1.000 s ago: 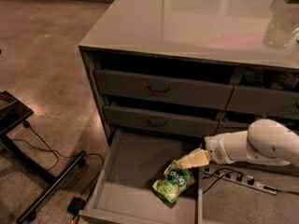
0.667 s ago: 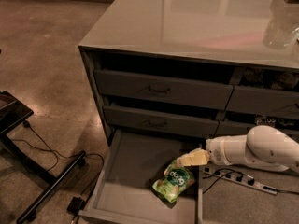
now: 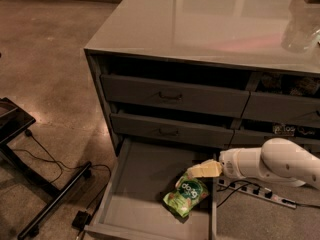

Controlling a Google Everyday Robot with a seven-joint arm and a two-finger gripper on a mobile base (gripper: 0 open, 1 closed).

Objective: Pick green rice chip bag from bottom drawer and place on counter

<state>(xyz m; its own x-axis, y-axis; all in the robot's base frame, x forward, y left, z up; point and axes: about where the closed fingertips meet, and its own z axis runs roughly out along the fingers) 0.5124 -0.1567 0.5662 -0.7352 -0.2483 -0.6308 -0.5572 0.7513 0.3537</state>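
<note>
while scanning from the left, found bottom drawer (image 3: 131, 196) pulled open, green rice chip bag (image 3: 186, 196) lying on its floor near the right wall. spotted gripper (image 3: 203, 170) just above bag's top edge, contact unclear; couldn't tell open or closed. judged bag not lifted yet, with grasp, lift and placement on counter (image 3: 235, 29) all left to do.

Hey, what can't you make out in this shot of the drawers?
- Camera view: whether the gripper, just over the green rice chip bag, touches it; the angle hides any gap.
- Front of bottom drawer: cut off by the lower edge.
- On the counter, the clear object: cut by right edge.
</note>
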